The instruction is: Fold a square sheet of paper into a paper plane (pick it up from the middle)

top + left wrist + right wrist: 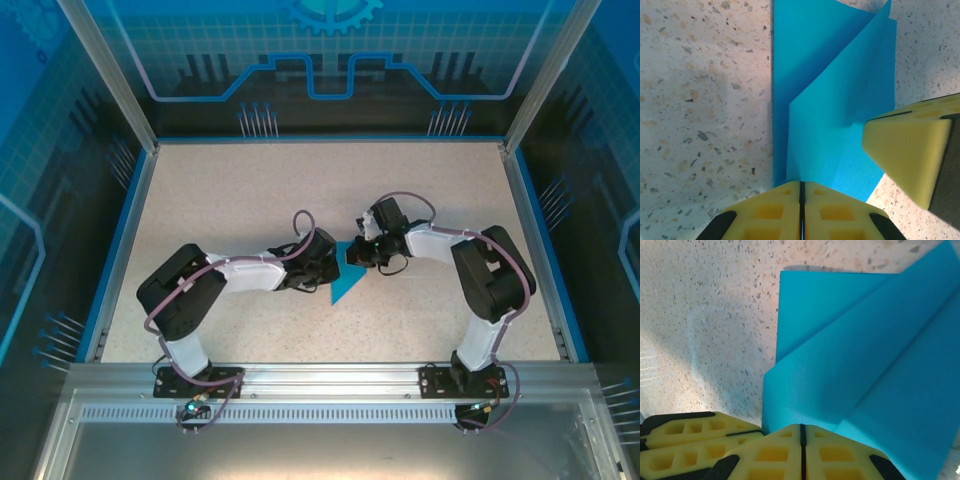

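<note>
Partly folded paper sheet (825, 100) on speckled table (700, 100).
Left gripper (801, 186) slightly open and right gripper (801, 426) pressed together, tips at its edges.

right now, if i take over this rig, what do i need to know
Left end effector: slightly open, tips at the near edge of the square sheet of paper; I cannot tell whether it is pinching or pressing.
Right end effector: shut, tips against a folded flap.
Paper: on the table, between the two end effectors.
Done: diagonal flaps folded over, one lifting slightly.
Left: the remaining folds; not a dart yet.
</note>
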